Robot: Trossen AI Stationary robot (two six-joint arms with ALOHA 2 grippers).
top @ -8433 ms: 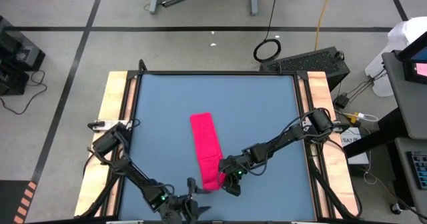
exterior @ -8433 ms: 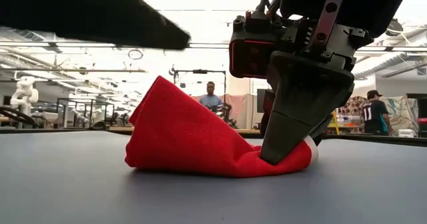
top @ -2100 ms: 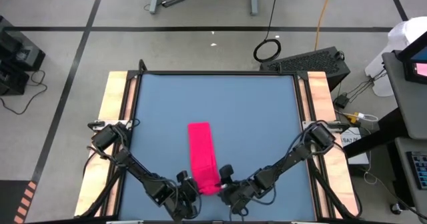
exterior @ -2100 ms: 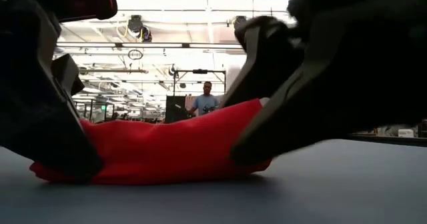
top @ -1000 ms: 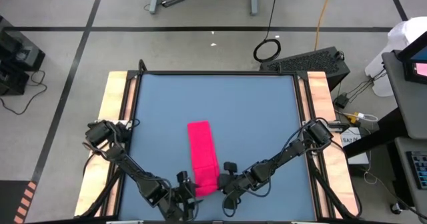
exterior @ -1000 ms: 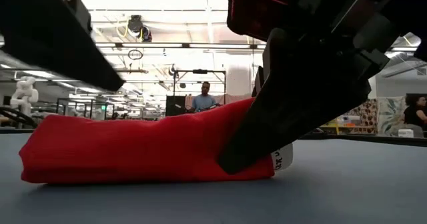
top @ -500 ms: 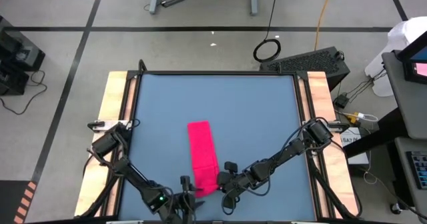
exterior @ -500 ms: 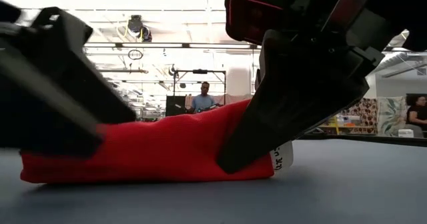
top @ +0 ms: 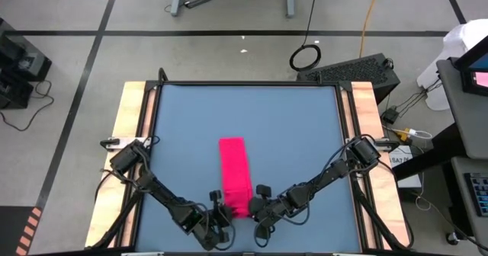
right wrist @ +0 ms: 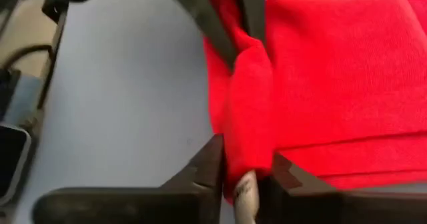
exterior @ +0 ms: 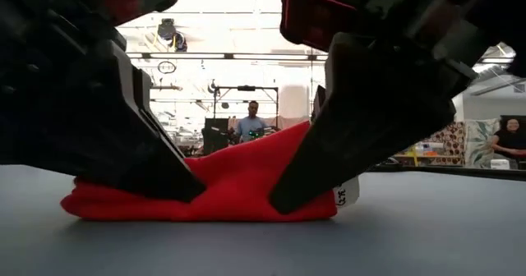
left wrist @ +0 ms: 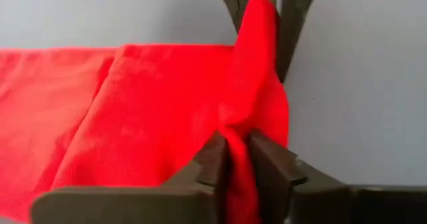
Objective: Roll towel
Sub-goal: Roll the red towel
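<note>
Towel [top: 235, 174] lies as a long narrow folded strip on the blue bench [top: 290, 134], running away from the robot, roughly mid-bench and slightly toward the near edge. Its near end is bunched up between both arms.

Left end effector [top: 219, 203] sits at the near-left corner of the strip. In the left wrist view its fingers [left wrist: 215, 161] are pinched narrow on a raised ridge of the red cloth [left wrist: 153, 111], so it is holding towel.

Right end effector [top: 254, 203] is at the near-right corner, just beside the left one, with the towel end between them. In the right wrist view its fingers [right wrist: 212, 159] are clamped narrow on a thick fold of the cloth [right wrist: 320, 71], and the white tag [right wrist: 243, 192] pokes out right at the grip.

Low view: both end effectors come down at a slant onto the towel [exterior: 226, 190], left [exterior: 168, 181] and right [exterior: 292, 195], with the cloth peaked up in the middle and the tag [exterior: 345, 195] hanging at the right-hand end. A person [exterior: 251, 121] stands far back in the room behind the bench.
</note>
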